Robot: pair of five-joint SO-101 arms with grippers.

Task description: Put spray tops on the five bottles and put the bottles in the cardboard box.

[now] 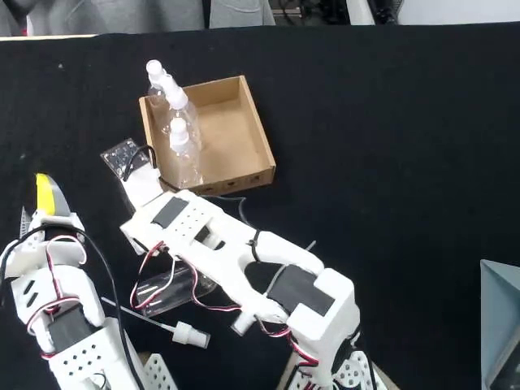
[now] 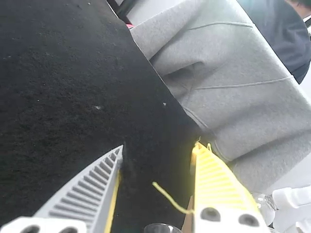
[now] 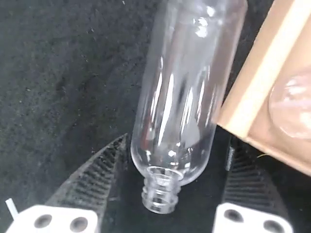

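Observation:
The cardboard box (image 1: 244, 138) stands mid-table with three clear bottles (image 1: 180, 130) in it, white spray tops on them. An uncapped clear bottle (image 3: 184, 87) lies on the black table against the box's outer wall (image 3: 252, 97), neck toward the right wrist camera. My right gripper (image 3: 177, 145) is open, one finger on either side of that bottle's neck end; in the high view it (image 1: 140, 175) is at the box's near left corner. Another uncapped bottle (image 1: 166, 292) lies under the right arm. A loose spray top (image 1: 191, 333) lies near the front edge. My left gripper (image 2: 159, 148) is open and holds nothing, at the left (image 1: 45, 195).
A person in grey clothing (image 2: 223, 73) sits beyond the table's far edge. A grey object (image 1: 500, 317) stands at the right edge. The right arm (image 1: 244, 260) crosses the table's middle diagonally. Black tabletop lies open to the right of the box.

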